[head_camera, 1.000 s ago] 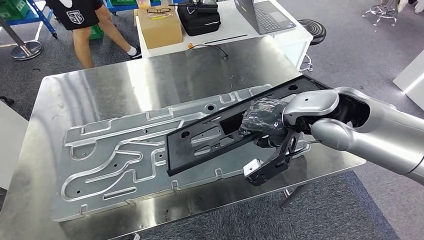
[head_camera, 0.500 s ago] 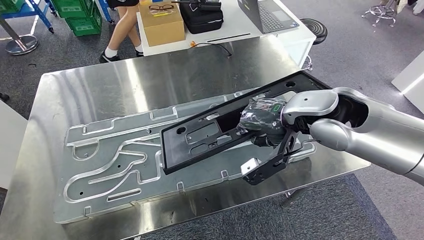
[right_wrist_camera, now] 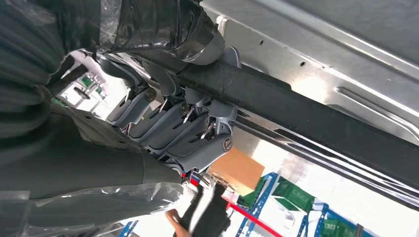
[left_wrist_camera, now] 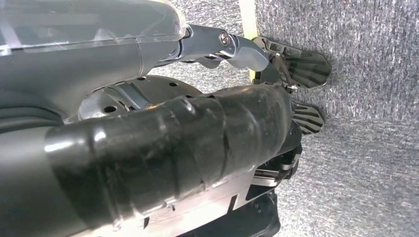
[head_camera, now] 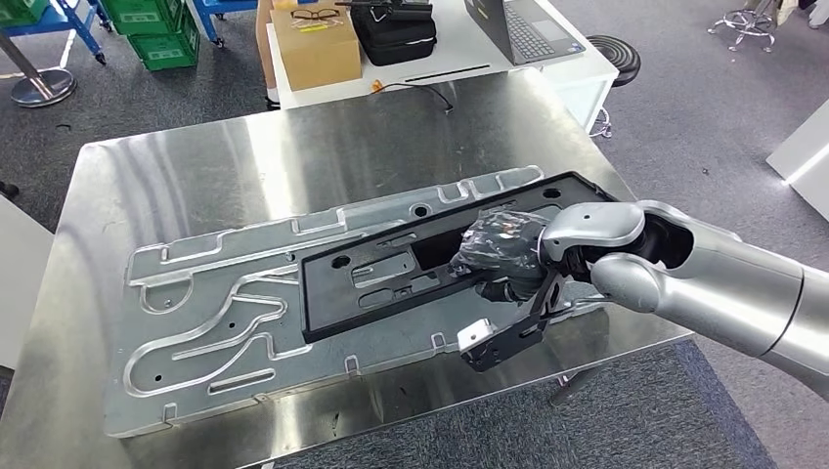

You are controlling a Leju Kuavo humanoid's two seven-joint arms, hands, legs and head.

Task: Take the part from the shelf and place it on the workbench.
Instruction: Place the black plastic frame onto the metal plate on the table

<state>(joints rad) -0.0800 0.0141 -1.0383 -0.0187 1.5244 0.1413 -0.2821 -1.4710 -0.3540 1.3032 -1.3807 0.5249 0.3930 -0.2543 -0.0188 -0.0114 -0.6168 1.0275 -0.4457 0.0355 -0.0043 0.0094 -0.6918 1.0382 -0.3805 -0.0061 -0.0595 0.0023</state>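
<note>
The part (head_camera: 391, 277), a long black frame, lies slantwise over the grooved plate (head_camera: 215, 322) on the workbench (head_camera: 176, 166), its long axis running from beyond the right hand (head_camera: 503, 249) out to the hand's left. The hand grips the part's near rail, right of the middle, fingers (right_wrist_camera: 197, 133) wrapped round the rail. The left hand (left_wrist_camera: 197, 148) hangs over carpet, open and empty.

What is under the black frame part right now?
The embossed aluminium panel on the steel workbench lies under the black frame part, which the right hand grips. Whether they touch is hidden.
</note>
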